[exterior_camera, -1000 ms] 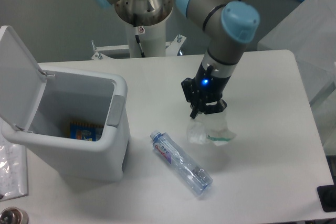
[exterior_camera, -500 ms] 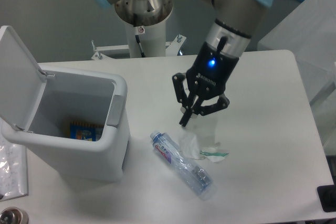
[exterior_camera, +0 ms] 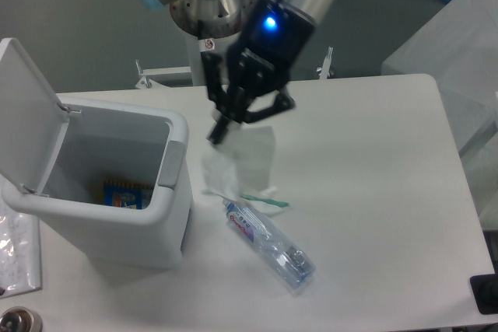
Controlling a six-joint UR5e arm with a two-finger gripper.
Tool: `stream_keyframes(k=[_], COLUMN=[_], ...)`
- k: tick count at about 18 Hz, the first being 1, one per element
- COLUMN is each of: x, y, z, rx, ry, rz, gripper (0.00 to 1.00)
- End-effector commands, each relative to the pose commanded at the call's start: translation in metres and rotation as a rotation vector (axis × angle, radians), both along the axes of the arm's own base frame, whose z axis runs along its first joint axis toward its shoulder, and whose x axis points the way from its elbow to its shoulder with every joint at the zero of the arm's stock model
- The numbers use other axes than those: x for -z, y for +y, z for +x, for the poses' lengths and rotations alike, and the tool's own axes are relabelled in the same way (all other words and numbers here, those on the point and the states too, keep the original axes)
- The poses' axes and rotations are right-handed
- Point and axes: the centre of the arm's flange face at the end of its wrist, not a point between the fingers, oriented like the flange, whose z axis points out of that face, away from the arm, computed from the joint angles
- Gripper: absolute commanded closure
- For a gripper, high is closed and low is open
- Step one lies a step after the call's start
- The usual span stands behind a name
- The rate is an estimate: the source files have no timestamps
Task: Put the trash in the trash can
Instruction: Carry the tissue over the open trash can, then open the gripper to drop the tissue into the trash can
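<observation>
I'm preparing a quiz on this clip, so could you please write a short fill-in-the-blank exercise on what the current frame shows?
1. The tool holds the crumpled white wad lifted ____ the table.
2. The lid of the trash can is ____.
3. The clear bottle with the blue cap lies on the ____.
4. The wad hangs to the ____ of the trash can in the picture.

Missing words: above; open; table; right

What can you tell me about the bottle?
The bottle is clear crushed plastic with a blue cap at its upper-left end and a blue-and-white label near the neck. It lies on its side on the white table, slanting down to the right, just right of the bin. The pincer is not touching it.
</observation>
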Motion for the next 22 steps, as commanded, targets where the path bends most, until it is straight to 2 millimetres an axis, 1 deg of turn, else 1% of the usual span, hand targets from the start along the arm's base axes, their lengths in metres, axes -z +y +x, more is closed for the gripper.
stream_keyframes(k=[2, 3, 5, 7, 9, 10, 11, 13, 14, 16, 17, 18, 19, 20, 22], x=[0.005, 0.006, 0.003, 0.009, 0.006, 0.012, 0.014, 0.019, 0.022, 0.032, 0.032, 0.032, 0.031, 0.032, 0.032], y=[0.01, 0.01, 0.009, 0.01, 0.008, 0.008, 0.007, 0.009, 0.01, 0.015, 0.016, 0.014, 0.013, 0.012, 0.01], z=[0.035, 0.046, 0.066, 0.087, 0.104, 0.113, 0.115, 0.113, 0.112, 0.107, 0.105, 0.101, 0.098, 0.095, 0.091], rx=[0.051, 0.066, 0.089, 0.118, 0.139, 0.151, 0.15, 0.152, 0.154, 0.154, 0.151, 0.144, 0.138, 0.131, 0.123], ry=[-0.004, -0.004, -0.002, -0.01, -0.012, -0.021, -0.025, -0.029, -0.033, -0.049, -0.049, -0.049, -0.049, -0.048, -0.051], rz=[-0.01, -0.011, -0.009, -0.015, -0.017, -0.026, -0.029, -0.033, -0.035, -0.047, -0.047, -0.046, -0.044, -0.045, -0.045], gripper=[1.0, 1.0, 1.0, 1.0, 1.0, 1.0, 0.93, 0.68, 0.53, 0.43, 0.36, 0.24, 0.07, 0.0, 0.0])
